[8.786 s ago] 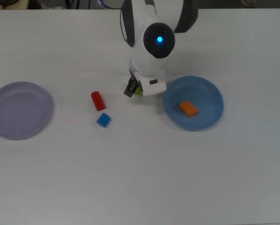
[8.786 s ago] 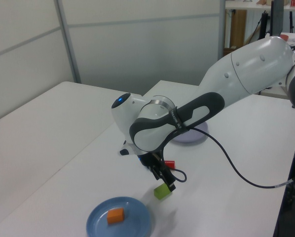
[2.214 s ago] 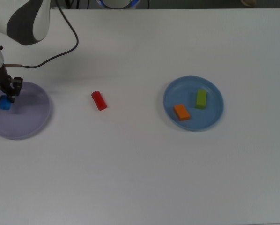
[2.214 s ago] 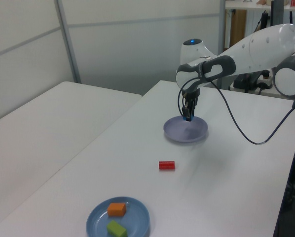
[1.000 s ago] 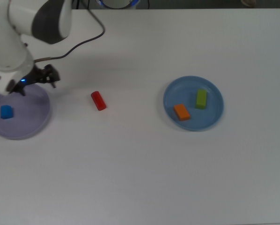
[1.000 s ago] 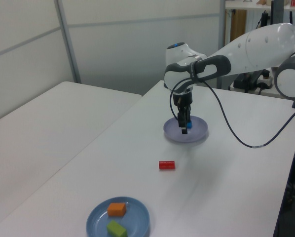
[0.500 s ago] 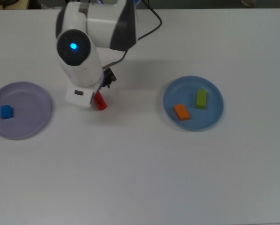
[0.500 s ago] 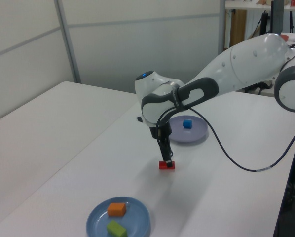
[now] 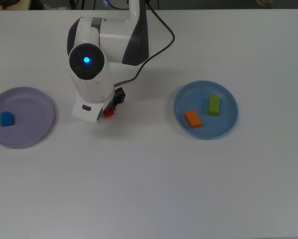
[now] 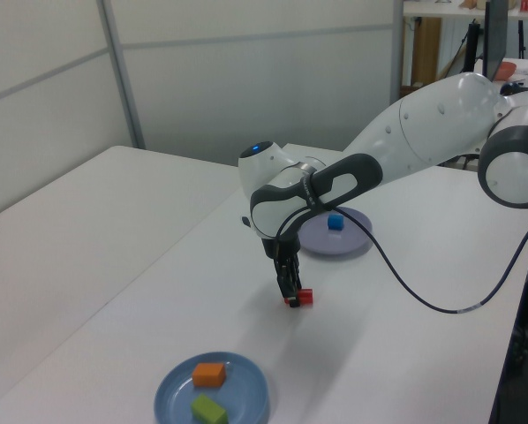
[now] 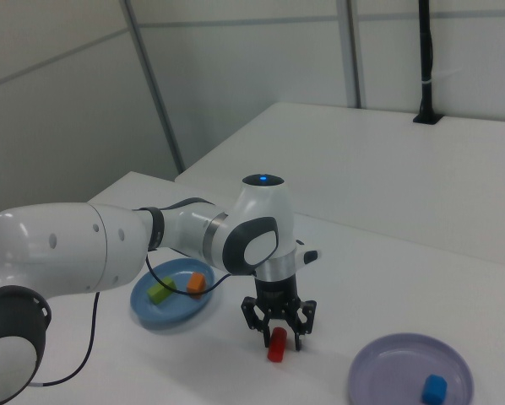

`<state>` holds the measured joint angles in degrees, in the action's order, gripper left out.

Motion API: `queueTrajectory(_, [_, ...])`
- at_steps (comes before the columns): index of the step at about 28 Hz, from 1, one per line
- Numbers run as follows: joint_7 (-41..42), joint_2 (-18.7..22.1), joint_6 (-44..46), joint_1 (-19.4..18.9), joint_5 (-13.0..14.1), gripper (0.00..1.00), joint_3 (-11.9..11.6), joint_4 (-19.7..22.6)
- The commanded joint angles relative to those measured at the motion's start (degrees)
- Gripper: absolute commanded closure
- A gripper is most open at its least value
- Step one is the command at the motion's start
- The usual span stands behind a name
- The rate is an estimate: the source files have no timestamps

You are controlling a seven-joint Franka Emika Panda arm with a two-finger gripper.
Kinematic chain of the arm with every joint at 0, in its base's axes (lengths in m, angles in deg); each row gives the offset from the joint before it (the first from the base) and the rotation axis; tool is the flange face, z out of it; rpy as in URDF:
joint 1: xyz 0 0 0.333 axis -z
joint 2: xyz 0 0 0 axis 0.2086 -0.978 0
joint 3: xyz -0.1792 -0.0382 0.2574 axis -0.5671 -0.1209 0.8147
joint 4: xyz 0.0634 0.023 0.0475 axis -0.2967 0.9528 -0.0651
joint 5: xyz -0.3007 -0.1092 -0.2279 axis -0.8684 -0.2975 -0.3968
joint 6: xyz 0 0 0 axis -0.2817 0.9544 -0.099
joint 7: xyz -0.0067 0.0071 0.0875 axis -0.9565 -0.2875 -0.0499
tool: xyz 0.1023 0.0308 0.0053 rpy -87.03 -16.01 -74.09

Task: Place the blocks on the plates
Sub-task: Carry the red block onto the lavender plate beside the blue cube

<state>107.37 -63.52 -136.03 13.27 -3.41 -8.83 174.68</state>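
The red cylinder (image 11: 276,349) lies on the table between the two plates. My gripper (image 11: 279,341) is lowered over it, open, with one finger (image 11: 262,336) on each side. In the top view the arm covers most of the red cylinder (image 9: 108,112). The small blue cube (image 9: 7,119) rests on the lavender plate (image 9: 34,102) at the top view's left. The orange block (image 9: 193,119) and the lime-green block (image 9: 214,105) lie on the blue plate (image 9: 226,124) at the top view's right.
The white table (image 9: 149,189) carries only the plates, the blocks and the red cylinder. A black cable (image 10: 405,287) hangs from the arm above the table. A second white table (image 10: 61,221) stands beside it at the left view's left.
The green block went onto the blue plate and the blue cube onto the lavender plate. The arm then swung to the red cylinder and has now dropped lower around it.
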Motion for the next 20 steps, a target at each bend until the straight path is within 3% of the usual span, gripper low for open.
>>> queueTrajectory(1, [-1.1,1.2,-0.1,-0.4,-0.4,1.00,-0.6,0.7])
queueTrajectory(13, [-0.5,2.4,1.8,0.3,-0.4,1.00,-1.2,0.2])
queueTrajectory(20, [3.0,4.0,2.4,5.5,-0.3,1.00,-2.4,-3.9])
